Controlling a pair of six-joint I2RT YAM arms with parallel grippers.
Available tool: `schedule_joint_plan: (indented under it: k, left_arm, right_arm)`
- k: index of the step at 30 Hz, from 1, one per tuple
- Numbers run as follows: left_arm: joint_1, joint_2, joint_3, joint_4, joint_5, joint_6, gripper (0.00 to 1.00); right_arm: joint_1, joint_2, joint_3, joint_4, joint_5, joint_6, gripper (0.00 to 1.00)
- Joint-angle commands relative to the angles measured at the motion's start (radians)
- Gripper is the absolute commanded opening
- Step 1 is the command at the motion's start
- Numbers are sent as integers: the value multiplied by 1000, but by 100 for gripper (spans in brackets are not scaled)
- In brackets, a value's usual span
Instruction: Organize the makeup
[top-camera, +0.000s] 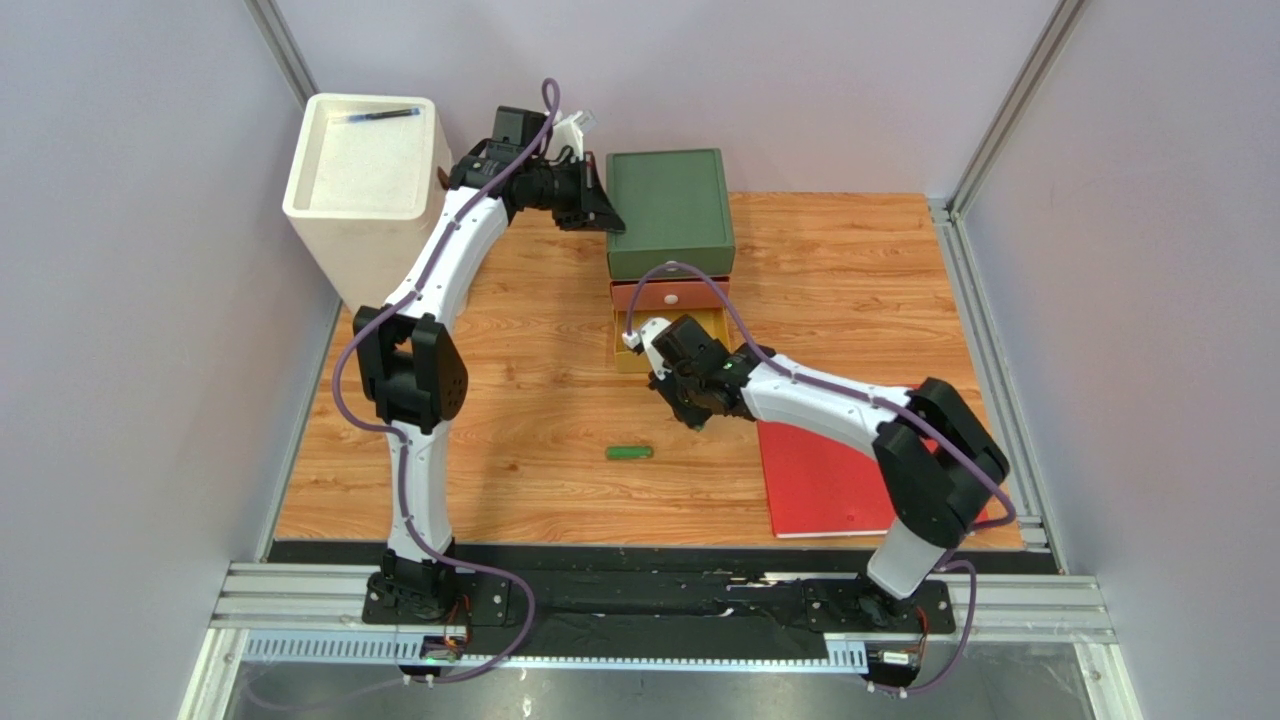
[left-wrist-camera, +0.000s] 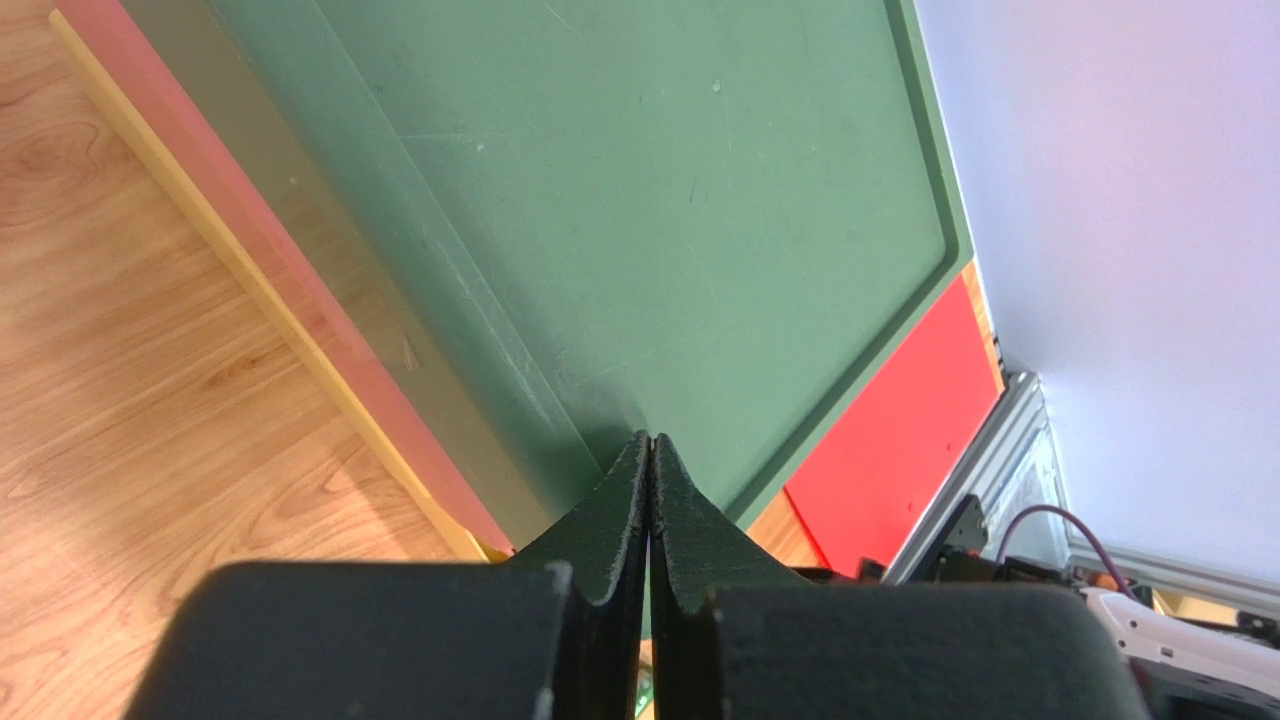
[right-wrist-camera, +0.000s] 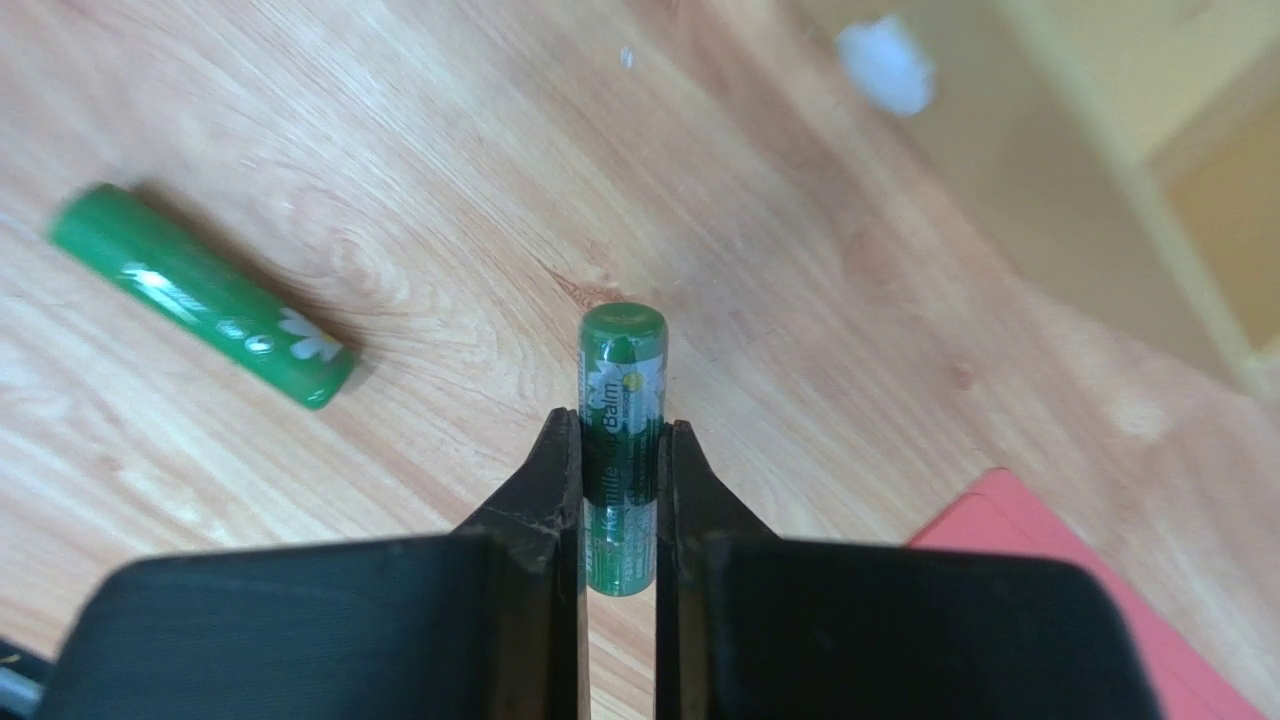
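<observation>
The right fingers (right-wrist-camera: 544, 488) pinch a green tube (right-wrist-camera: 622, 375), its cap past their tips and clear of the surface (right-wrist-camera: 376, 150) — for carrying, I judge. A second tube (right-wrist-camera: 203, 296) lies beyond, to their left. Farthest, the left fingers (left-wrist-camera: 616, 510) — pressed together — sit at the box (left-wrist-camera: 676, 195), likely steadying it.

Loose tube (top-camera: 630, 450) seemingly before drawers (top-camera: 670, 210)

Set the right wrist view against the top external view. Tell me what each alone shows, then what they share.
Right wrist only: the green balm tube clamped in the right gripper. Top external only: the white bin, the black pen on it, the left arm. Shared: the loose green tube on the wooden table, the red book.
</observation>
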Motion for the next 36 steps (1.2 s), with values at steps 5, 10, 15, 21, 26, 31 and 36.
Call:
schedule_joint_plan:
  k: [5, 10, 15, 21, 26, 31, 36]
  left_arm:
    - [10, 91, -73, -241, -145, 67, 1]
    - [10, 94, -70, -236, -139, 64, 1]
    - [10, 93, -70, -236, -139, 64, 1]
    - [10, 91, -71, -233, -134, 62, 1]
    - [10, 93, -71, -233, -134, 64, 1]
    - [11, 88, -71, -233, -135, 64, 1]
    - [10, 86, -68, -233, -137, 64, 1]
  right_arm:
    - [-7, -158, 179, 95, 29, -68, 0]
    - [-24, -65, 293, 84, 86, -91, 2]
    - [-30, 55, 416, 52, 132, -76, 6]
    - [-32, 161, 502, 2, 203, -35, 24]
    - [-32, 167, 507, 3, 229, -16, 56]
    - [-30, 91, 445, 18, 127, -53, 58]
    - [0, 11, 362, -34, -88, -128, 57]
